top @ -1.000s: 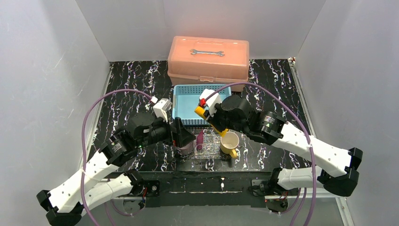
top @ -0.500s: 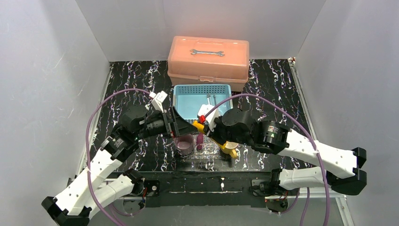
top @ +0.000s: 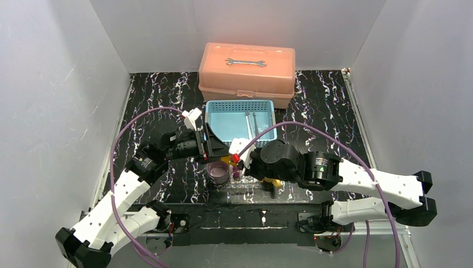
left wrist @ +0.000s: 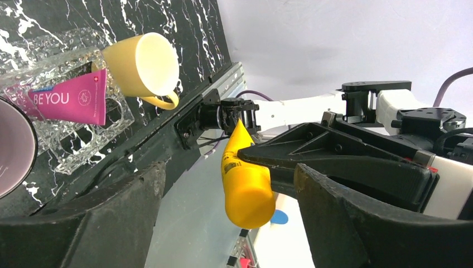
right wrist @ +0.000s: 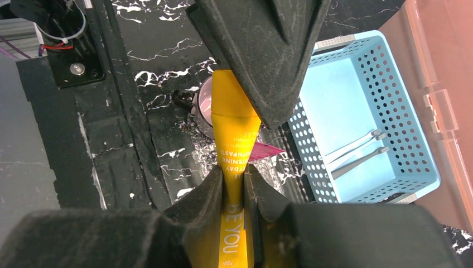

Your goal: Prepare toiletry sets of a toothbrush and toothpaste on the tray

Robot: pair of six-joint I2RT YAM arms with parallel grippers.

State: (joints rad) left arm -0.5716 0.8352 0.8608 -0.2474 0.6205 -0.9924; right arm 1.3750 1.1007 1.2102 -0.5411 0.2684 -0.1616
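My right gripper point(right wrist: 235, 170) is shut on the flat end of the yellow toothpaste point(right wrist: 234, 128), holding it above the clear tray point(left wrist: 83, 145). My left gripper point(left wrist: 228, 184) is open, its fingers on either side of the tube's cap end point(left wrist: 245, 190) with gaps on both sides. The magenta toothpaste point(left wrist: 70, 99) lies in the tray between the purple mug point(top: 217, 172) and the yellow mug point(left wrist: 145, 64). Two thin pale tools point(right wrist: 357, 151) lie in the light-blue basket point(top: 223, 111). From above, both grippers meet over the tray near the yellow tube point(top: 227, 159).
A salmon-pink toolbox point(top: 247, 70) with a wrench point(top: 245, 62) on its lid stands behind the basket. White walls close in on both sides. The table's near edge runs just in front of the tray.
My left gripper turned toward the yellow tube. My right gripper carried the tube toward the table's near edge, over the tray. The left jaws have narrowed slightly.
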